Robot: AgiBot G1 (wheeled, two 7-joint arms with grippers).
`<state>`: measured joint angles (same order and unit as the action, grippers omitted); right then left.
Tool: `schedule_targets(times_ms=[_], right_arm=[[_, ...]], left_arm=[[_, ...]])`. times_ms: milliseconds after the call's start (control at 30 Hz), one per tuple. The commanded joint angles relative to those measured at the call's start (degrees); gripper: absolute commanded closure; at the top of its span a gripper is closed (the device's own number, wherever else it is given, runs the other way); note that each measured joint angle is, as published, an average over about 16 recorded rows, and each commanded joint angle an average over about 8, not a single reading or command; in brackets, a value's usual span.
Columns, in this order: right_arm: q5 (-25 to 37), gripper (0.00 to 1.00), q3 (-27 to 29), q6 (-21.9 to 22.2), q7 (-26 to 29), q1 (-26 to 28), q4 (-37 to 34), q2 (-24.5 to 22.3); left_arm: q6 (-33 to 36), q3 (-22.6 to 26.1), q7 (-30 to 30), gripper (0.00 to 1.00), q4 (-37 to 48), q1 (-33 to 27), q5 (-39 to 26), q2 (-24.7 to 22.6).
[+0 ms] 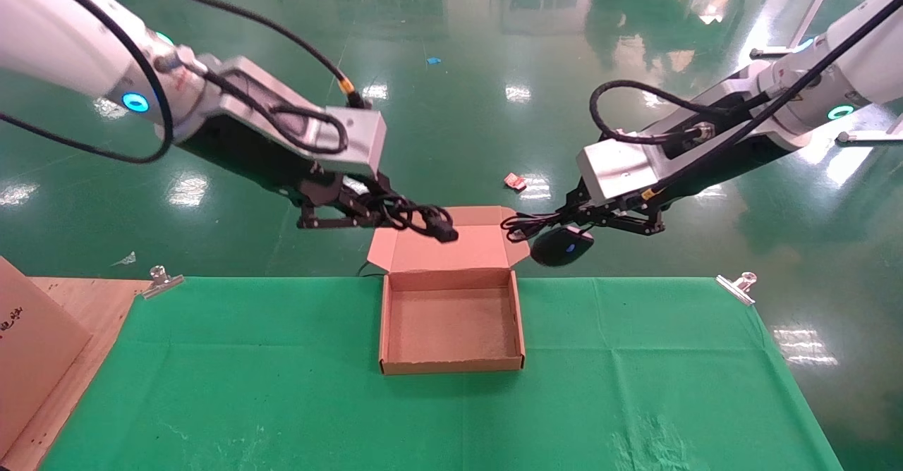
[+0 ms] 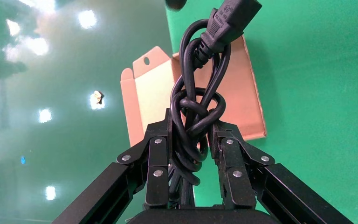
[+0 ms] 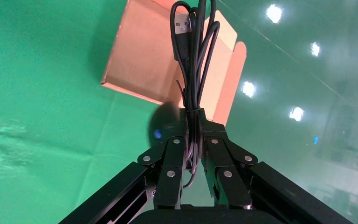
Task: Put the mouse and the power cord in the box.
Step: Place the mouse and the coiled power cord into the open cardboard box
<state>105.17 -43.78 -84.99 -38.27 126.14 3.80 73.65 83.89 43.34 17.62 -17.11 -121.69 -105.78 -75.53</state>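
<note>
Left to right.

Left gripper (image 1: 395,211): held in the air over the far-left corner of the box (image 1: 451,366), in front of its open lid. Jaws closed on the power cord (image 2: 196,107); the left wrist view shows the knotted bundle pinched between both fingers, with the plug end sticking out past the tips. Cord is fully off the table.

The box sits centre on the green cloth (image 1: 211,372), lid hinged back toward the far side, tray bare inside. Nothing deposited yet.

Right gripper (image 1: 557,225): in the air just past the box's far-right corner, beyond the table edge. Jaws closed on the thin cable bundle of the mouse (image 1: 562,245), not on the body. Right wrist view shows the cable loops and USB plug clamped between the fingers; the body hangs below the gripper, blue light visible.

Step, as I read it: both items picked, both arms in transport, neither placed.

Next move needs:
- one arm at a time; the tray is small and the grippers would crowd each other over it
- bring each gripper nearer, over the tray centre, then lower before opening
- the dangling mouse may swing, so go slow and let the body clear the right wall and touch the floor first
- the cord bundle is stiff, and the plug may catch on the lid or sit proud of the rim
</note>
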Motion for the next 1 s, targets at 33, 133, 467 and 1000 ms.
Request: schedule_targets(times_ms=[33, 133, 467, 1000], right_arm=[[0.0, 1.00, 0.0, 0.0, 0.0, 0.1, -0.3, 0.3], [-0.3, 1.00, 0.2, -0.2, -0.2, 0.3, -0.7, 0.3], [-1.2, 1.00, 0.8, -2.0, -1.8, -0.4, -2.0, -1.6], [-1.4, 1.00, 0.9, -1.1, -4.5, -6.1, -4.3, -5.0]], left_arm=[[0.0, -0.2, 0.8, 1.00, -0.3, 0.1, 0.4, -0.2], [-4.1, 0.6, 3.0, 1.00, -1.7, 2.5, -0.7, -0.9], [-34.2, 2.4, -1.3, 1.00, -8.4, 17.5, -3.3, -2.3], [-49.3, 12.0, -8.8, 1.00, -14.3, 33.3, 9.4, -3.1]])
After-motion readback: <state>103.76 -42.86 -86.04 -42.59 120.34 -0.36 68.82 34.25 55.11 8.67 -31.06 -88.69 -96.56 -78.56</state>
